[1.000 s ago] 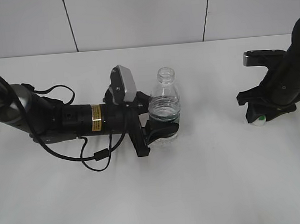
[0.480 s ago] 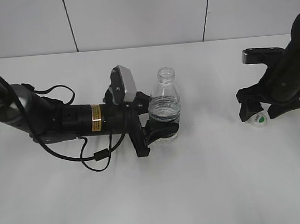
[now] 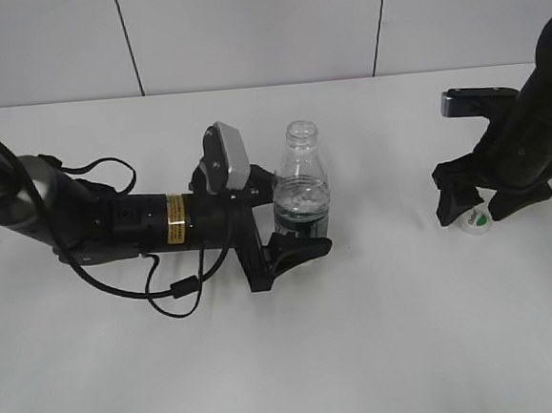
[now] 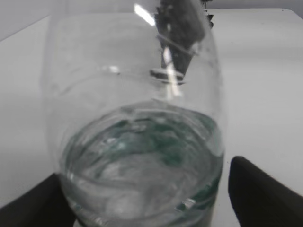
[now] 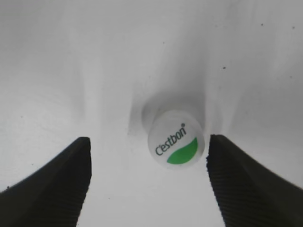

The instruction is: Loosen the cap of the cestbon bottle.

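The cestbon bottle [image 3: 300,187] stands upright on the white table with its neck open and no cap on it. It holds a little water, and its clear body fills the left wrist view [image 4: 137,142]. My left gripper [image 3: 296,219] lies sideways around its lower body with the jaws spread; the right finger [image 4: 265,194] stands clear of the bottle. The cap [image 5: 176,138], white with a green mark, lies on the table at the far right [image 3: 475,218]. My right gripper [image 5: 147,156] is open above it, and the cap sits close to the right finger [image 5: 246,179].
The left arm's body and a loose black cable [image 3: 173,291] lie on the table left of the bottle. The white table [image 3: 393,350] ends at a panelled grey wall [image 3: 243,27] behind.
The left gripper's jaws have spread off the bottle. The right gripper has opened and let go of the cap, which now rests on the table between its fingers.
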